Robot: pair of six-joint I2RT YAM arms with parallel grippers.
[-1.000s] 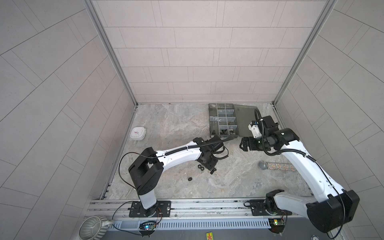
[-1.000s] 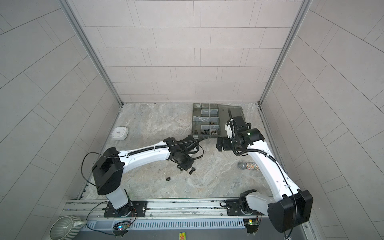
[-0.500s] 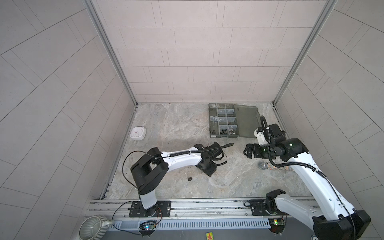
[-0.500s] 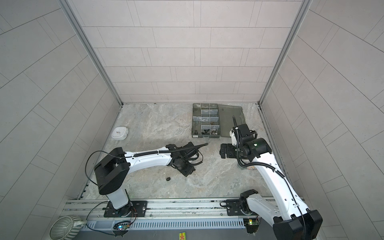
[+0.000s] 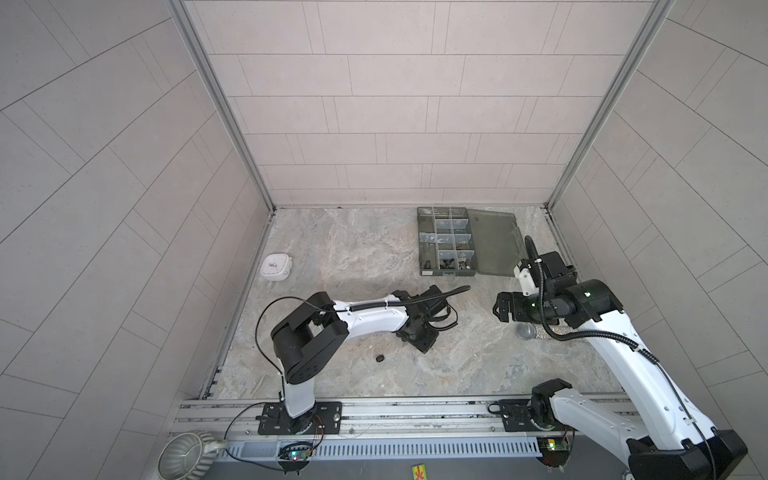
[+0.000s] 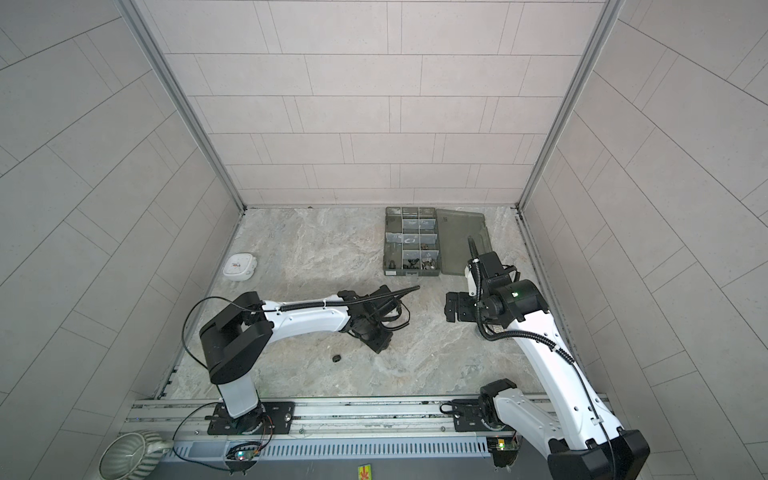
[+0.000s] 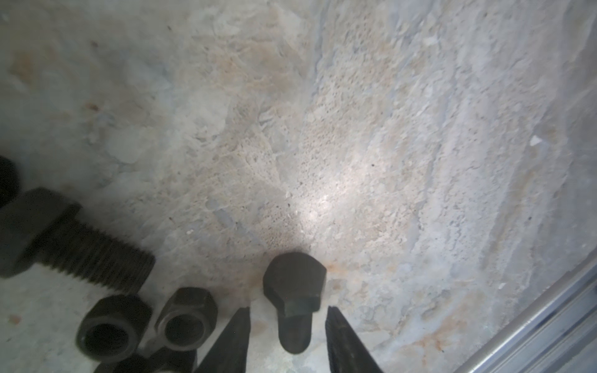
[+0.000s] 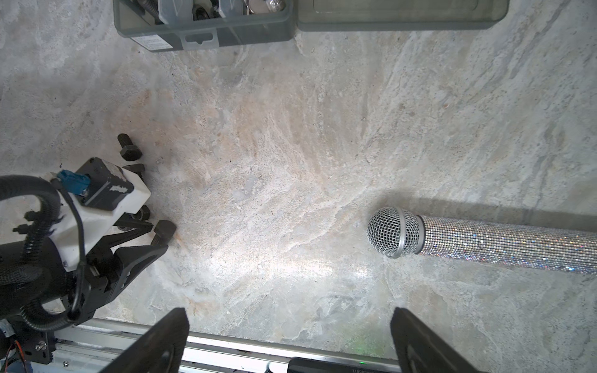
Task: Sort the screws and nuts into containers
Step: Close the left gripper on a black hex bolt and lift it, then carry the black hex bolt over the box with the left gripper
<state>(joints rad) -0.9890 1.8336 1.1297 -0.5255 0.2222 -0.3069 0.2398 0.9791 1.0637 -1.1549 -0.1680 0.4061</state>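
The left claw (image 7: 287,310) sits low over the table (image 7: 387,129), its jaws apart and straddling a black screw (image 7: 294,284) with a gap on each side. Black nuts (image 7: 185,318) lie just beside it. The right claw (image 8: 289,318) hangs wide apart and empty, nearer than the containers (image 5: 446,243) at the far right.
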